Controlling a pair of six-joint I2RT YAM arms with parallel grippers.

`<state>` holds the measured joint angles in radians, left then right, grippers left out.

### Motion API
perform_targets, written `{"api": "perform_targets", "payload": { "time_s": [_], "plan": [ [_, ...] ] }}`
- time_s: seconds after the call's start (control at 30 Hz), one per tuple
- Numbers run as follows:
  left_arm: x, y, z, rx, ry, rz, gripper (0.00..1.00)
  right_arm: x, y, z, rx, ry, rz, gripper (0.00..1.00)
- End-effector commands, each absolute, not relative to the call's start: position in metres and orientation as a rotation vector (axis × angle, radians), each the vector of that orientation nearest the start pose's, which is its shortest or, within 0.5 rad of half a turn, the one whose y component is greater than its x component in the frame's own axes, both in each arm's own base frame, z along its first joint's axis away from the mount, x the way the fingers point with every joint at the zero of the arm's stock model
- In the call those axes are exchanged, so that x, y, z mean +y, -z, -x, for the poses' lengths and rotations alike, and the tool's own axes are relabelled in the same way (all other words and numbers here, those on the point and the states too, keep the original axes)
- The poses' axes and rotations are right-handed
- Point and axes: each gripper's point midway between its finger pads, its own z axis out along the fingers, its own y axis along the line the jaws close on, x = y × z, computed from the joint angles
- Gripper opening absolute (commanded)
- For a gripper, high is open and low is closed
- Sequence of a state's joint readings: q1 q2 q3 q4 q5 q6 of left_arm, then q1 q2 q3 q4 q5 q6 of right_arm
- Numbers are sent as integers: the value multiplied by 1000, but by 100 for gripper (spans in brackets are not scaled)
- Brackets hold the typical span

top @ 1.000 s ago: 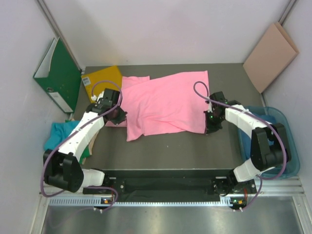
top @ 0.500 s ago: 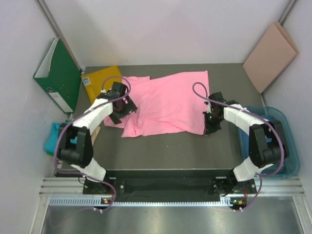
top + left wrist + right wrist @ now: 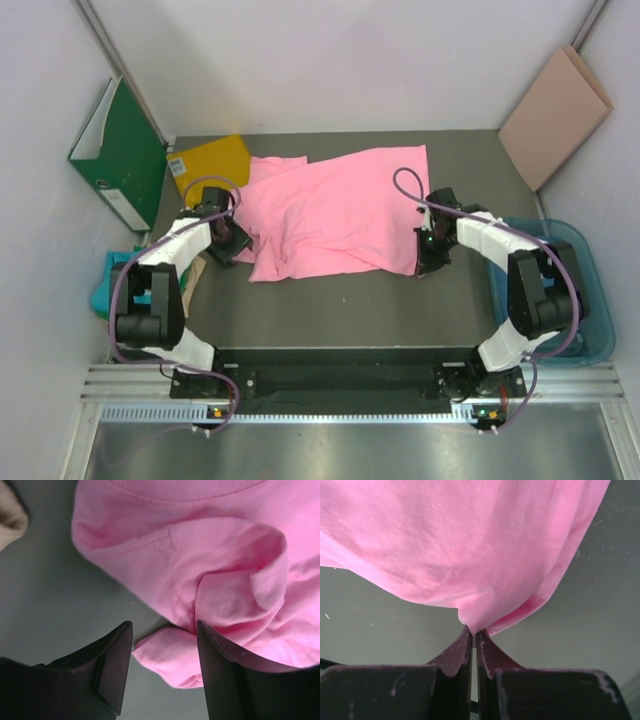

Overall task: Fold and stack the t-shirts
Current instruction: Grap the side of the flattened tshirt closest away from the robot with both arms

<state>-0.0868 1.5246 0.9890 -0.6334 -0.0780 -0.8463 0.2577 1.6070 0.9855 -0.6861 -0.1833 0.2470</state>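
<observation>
Where the left arm is folded back sharply at its elbow beside the left edge of the desk (image 3: pixel 330 310), its forearm is run toward the far edge and the left claw (image 3: pixel 230 238) is turned inward onto the left end of the pink t-shirt (image 3: pixel 340 215). That claw is held open. In the left wrist view its two dark fingers (image 3: pixel 115 665) are set apart on either side of a small bunched lobe of pink cloth, one touching the folds and the other kept just clear, so nothing is clamped. The right arm is bowed out toward the desk's right edge and bent back in, with the right claw (image 3: pixel 428 252) lowered at the shirt's right end, on its near side. Its fingers are pressed together on the stitched hem, which is pinched and drawn into a small peak. The shirt is spread crumpled across the middle of the desk, nearer the far edge, between the two claws. A teal t-shirt (image 3: pixel 104 292) is folded on a stack at the left edge.
</observation>
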Motion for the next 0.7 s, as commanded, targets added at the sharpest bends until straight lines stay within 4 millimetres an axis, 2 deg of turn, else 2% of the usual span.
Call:
{"api": "perform_targets", "payload": {
  "time_s": [0.0, 0.33, 0.53, 0.6, 0.67],
  "plan": [
    [-59, -62, -350, 2502, 343, 991, 57, 119, -50, -288, 2854, -388, 52, 2],
    [-78, -52, -383, 2523, 481, 983, 49, 118, -48, -287, 2865, -381, 57, 2],
    [-83, -48, -389, 2529, 516, 980, 44, 117, -46, -288, 2872, -380, 61, 2],
    [-85, -51, -392, 2523, 535, 972, 40, 118, -46, -289, 2875, -381, 63, 2],
    [-87, -56, -393, 2518, 544, 962, 41, 118, -46, -291, 2873, -381, 61, 2]
  ]
}}
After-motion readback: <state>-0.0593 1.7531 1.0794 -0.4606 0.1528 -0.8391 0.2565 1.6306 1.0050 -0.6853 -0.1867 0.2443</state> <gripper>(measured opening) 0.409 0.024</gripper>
